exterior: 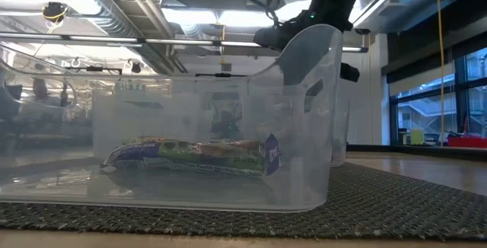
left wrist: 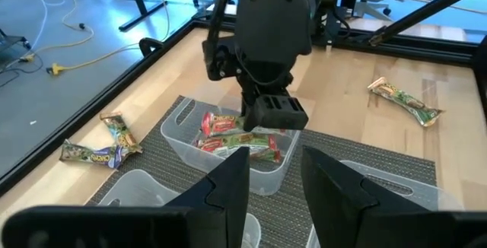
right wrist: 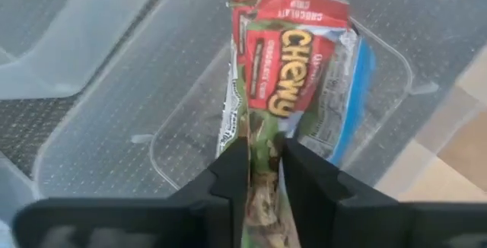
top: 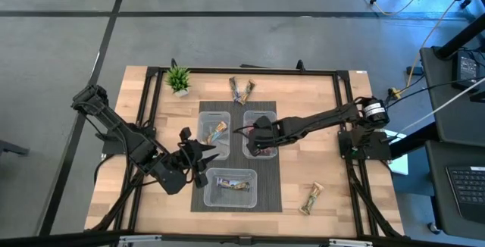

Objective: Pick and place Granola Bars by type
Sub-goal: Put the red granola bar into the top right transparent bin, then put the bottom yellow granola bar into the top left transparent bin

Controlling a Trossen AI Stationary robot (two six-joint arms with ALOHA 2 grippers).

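My right gripper (top: 261, 135) hovers over the right clear bin (top: 271, 118), shut on a red-wrapped granola bar (right wrist: 283, 81). Other red bars (left wrist: 228, 138) lie in that bin under it. My left gripper (top: 203, 154) waits open between the left and near bins, touching nothing; its fingers (left wrist: 228, 183) frame the left wrist view. A brown-tan bar (top: 218, 131) lies in the left bin and a blue-white bar (exterior: 190, 157) lies in the near bin. Two bars (top: 241, 89) lie by the table's far edge, one bar (top: 311, 198) lies near the right corner. My right gripper pinches the red bar by one end (right wrist: 266, 130) between its two fingers (right wrist: 232, 172), coming from above and pointing down. The bar hangs on past the fingertips into the right bin. Whether its lower end (right wrist: 293, 8) rests on the bars underneath, I cannot tell.
Three clear bins stand on a dark mat (top: 269, 179) in the table's middle. A small green plant (top: 179, 79) stands at the far left. Bare wood (top: 318, 148) lies to the mat's right and left. A black frame rail (top: 348, 126) edges the table.
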